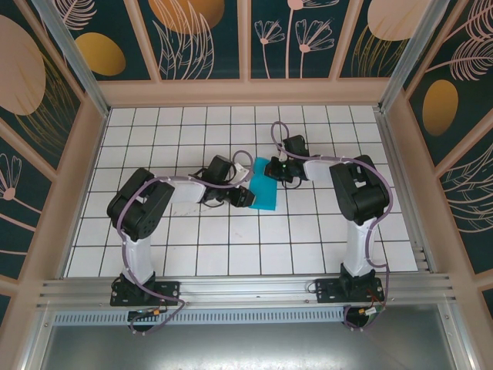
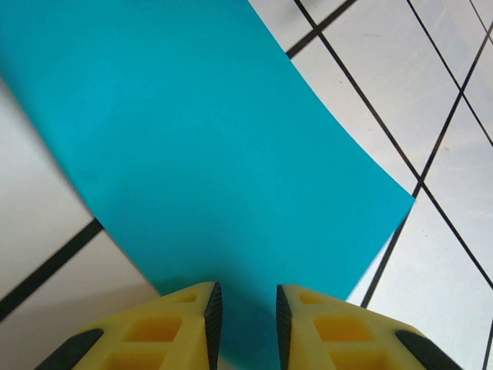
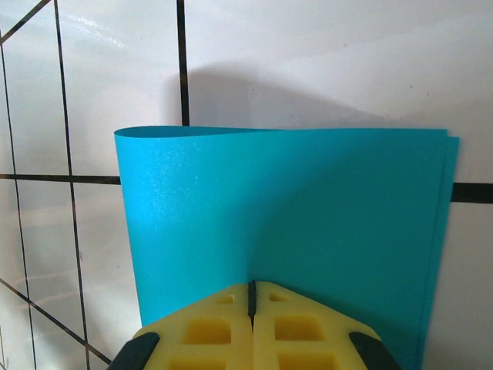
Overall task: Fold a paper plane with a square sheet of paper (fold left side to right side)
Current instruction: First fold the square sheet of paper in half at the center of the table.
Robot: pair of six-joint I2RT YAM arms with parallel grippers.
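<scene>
The square sheet of paper (image 1: 264, 189) lies mid-table, folded over into a narrower cyan-teal rectangle. In the right wrist view the paper (image 3: 293, 200) shows a rounded, uncreased fold along its left side and two stacked edges on its right. My right gripper (image 3: 252, 287) is shut, with its tips resting against the top layer; from above the right gripper (image 1: 279, 171) sits at the paper's far right corner. My left gripper (image 2: 244, 308) is open over the paper (image 2: 216, 154), whose surface runs under the gap. From above the left gripper (image 1: 248, 196) is at the paper's left edge.
The white tiled table (image 1: 192, 239) with dark grid lines stretches around the paper. Patterned walls (image 1: 208, 38) enclose the back and sides. Both arm bases are bolted to the metal rail (image 1: 246, 291) at the near edge.
</scene>
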